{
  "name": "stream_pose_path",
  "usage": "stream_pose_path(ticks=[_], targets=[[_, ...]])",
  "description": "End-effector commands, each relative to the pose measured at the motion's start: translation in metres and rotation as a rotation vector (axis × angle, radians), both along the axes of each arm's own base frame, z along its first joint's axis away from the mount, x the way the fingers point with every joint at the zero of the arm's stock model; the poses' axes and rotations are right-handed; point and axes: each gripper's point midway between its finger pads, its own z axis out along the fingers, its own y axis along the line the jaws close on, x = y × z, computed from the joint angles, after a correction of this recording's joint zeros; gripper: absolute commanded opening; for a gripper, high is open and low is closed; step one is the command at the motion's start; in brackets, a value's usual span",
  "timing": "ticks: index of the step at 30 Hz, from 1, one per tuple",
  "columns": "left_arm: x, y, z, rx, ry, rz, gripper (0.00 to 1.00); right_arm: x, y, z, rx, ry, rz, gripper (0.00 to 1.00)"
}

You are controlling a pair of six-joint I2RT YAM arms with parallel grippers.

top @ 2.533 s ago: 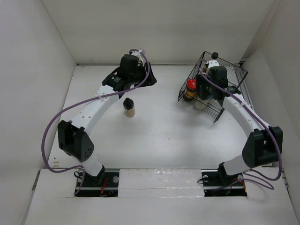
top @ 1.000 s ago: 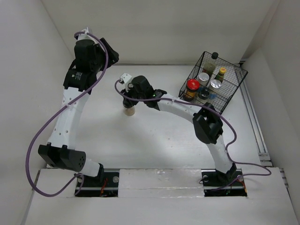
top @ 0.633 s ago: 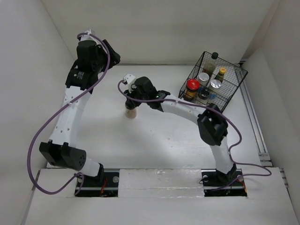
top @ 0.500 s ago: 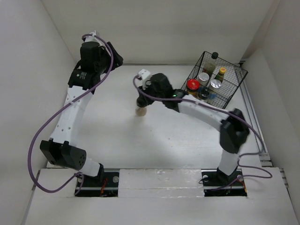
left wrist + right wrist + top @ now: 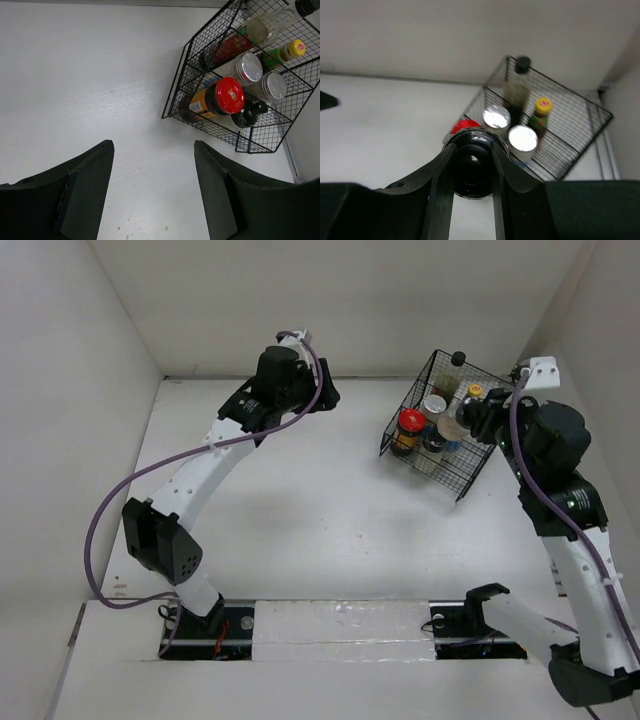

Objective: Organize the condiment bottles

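The right gripper (image 5: 472, 172), clamped on the last shaker (image 5: 471, 167), hangs over the wire basket (image 5: 500, 435) (the left gripper (image 5: 152, 192) gapes empty); lowering into a free slot looks next.

Both arms are built of glossy white link shells joined by matte black joint housings, each trailed by a looping purple cable, bolted on black base plates, and ending in black, broad, flat-faced plastic fingers (image 5: 82, 187).
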Motion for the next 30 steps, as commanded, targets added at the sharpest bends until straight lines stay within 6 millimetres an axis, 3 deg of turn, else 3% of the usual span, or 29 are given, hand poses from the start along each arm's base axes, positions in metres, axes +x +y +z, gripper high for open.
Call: stream_pose_path(ticks=[1, 5, 6, 8, 10, 11, 17, 22, 24, 30], targets=[[0.004, -0.004, 0.044, -0.080, -0.098, -0.025, 0.61, 0.012, -0.027, -0.058, -0.031, 0.197, -0.085, 0.00], [0.001, -0.008, 0.040, -0.088, -0.089, -0.054, 0.61, 0.028, -0.035, -0.077, -0.035, 0.275, -0.120, 0.00], [-0.002, -0.009, 0.048, -0.101, -0.106, -0.066, 0.61, 0.034, -0.040, -0.081, -0.038, 0.285, -0.142, 0.00], [-0.005, -0.010, 0.039, -0.099, -0.091, -0.079, 0.62, 0.044, -0.049, -0.084, -0.030, 0.272, -0.174, 0.00], [-0.011, -0.009, 0.048, -0.114, -0.109, -0.091, 0.64, 0.055, -0.049, -0.091, 0.011, 0.280, -0.167, 0.00], [-0.012, -0.010, 0.036, -0.104, -0.085, -0.099, 0.64, 0.059, -0.049, -0.089, 0.014, 0.268, -0.167, 0.00], [-0.022, -0.002, 0.031, -0.090, -0.083, -0.092, 0.66, 0.084, -0.055, -0.107, 0.015, 0.291, -0.207, 0.00], [-0.024, 0.000, 0.024, -0.085, -0.075, -0.092, 0.66, 0.086, -0.060, -0.139, -0.001, 0.343, -0.237, 0.00], [-0.023, 0.001, 0.024, -0.083, -0.077, -0.083, 0.68, 0.083, -0.065, -0.164, -0.009, 0.399, -0.265, 0.00], [-0.022, -0.001, 0.024, -0.078, -0.080, -0.095, 0.69, 0.079, -0.073, -0.192, -0.030, 0.437, -0.309, 0.01]])
